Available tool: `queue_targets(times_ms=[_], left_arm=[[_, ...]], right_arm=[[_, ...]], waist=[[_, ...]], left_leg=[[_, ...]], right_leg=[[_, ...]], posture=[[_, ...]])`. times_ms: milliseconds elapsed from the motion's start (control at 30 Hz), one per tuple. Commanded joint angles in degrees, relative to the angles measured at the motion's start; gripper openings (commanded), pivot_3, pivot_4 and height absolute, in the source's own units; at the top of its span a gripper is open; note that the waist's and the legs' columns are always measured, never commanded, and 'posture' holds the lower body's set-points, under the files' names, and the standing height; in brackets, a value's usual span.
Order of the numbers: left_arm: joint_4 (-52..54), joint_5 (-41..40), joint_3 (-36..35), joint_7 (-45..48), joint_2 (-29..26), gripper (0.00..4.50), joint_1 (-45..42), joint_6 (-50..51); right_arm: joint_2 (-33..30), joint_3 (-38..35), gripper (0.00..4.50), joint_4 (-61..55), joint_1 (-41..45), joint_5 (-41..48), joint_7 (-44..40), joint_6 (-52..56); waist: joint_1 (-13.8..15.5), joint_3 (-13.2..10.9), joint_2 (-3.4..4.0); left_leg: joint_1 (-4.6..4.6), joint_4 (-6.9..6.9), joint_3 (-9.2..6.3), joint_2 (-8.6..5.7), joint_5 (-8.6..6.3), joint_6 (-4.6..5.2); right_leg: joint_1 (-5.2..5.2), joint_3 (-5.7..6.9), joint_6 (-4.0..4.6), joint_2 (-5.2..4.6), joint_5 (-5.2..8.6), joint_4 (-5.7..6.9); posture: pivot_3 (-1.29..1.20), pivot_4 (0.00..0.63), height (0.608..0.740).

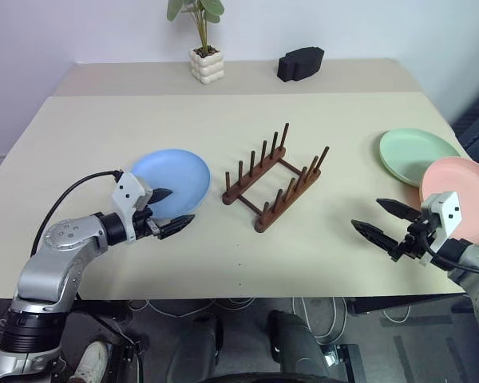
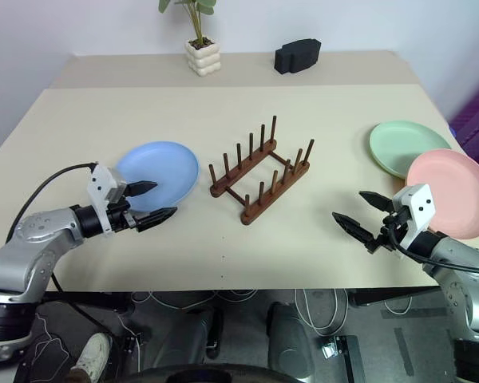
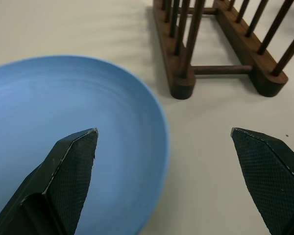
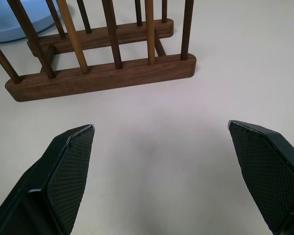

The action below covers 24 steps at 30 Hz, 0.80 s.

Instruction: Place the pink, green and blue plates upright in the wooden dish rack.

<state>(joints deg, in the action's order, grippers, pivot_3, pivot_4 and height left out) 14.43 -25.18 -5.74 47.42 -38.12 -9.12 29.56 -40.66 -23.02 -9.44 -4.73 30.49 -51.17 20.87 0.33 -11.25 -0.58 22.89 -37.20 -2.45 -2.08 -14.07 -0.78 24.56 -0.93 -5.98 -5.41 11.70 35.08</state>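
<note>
Plates first: three of them, all still lying flat on the table (image 1: 80, 136), none in the rack yet. Blue plate (image 1: 174, 179) sits on my left side just beside the wooden dish rack (image 1: 275, 177), which stands empty mid-table. Green plate (image 1: 415, 153) and pink plate (image 1: 463, 198) are off to my right, the pink one overlapping the green one's near edge.

My left gripper (image 1: 169, 211) is spread wide and holding nothing, one finger over the blue plate's near rim, the other out over bare table. My right gripper (image 1: 387, 219) is also wide open and empty, hanging above the table between the rack and the pink plate.

I reckon blue goes first. Trick is probably to get one finger under the rim lip and pinch the edge firmly, since a shallow plate will want to slide. Then tip it upright and drop it between two peg pairs.

Count: three plates, one rack, plus one potted plant (image 1: 201, 44) and one black object (image 1: 300, 63) at the back.
</note>
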Motion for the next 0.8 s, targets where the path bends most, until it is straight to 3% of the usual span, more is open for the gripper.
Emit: queue_targets(times_ms=[33,433,800], left_arm=[[1.70,-0.09,-0.23,-0.53,0.28,4.50,0.21,-0.78],[5.59,-0.69,-1.70,-1.98,0.77,4.50,4.27,-1.17],[10.84,-5.52,-2.60,3.95,-5.50,4.50,9.03,3.35]], right_arm=[[-1.55,-1.79,4.46,-1.14,0.55,0.37,-0.13,-0.47],[-3.40,0.89,4.46,-0.94,4.26,-0.17,-0.48,0.58],[0.43,2.82,4.46,-6.64,-0.06,0.55,2.13,0.90]], waist=[[0.01,0.00,0.00],[0.07,0.02,-0.03],[0.14,0.02,-0.04]], left_leg=[[0.00,0.00,0.00,0.00,0.00,0.00],[-0.04,0.00,0.00,0.00,0.00,0.00],[-0.05,0.00,0.00,0.02,-0.01,0.00]], right_leg=[[0.00,0.00,0.00,0.00,0.00,0.00],[-0.04,-0.01,0.00,0.00,0.00,0.00],[-0.04,0.00,0.01,-0.01,0.02,-0.01]], posture=[[0.00,0.150,0.736],[0.00,0.150,0.736],[0.00,0.150,0.736]])
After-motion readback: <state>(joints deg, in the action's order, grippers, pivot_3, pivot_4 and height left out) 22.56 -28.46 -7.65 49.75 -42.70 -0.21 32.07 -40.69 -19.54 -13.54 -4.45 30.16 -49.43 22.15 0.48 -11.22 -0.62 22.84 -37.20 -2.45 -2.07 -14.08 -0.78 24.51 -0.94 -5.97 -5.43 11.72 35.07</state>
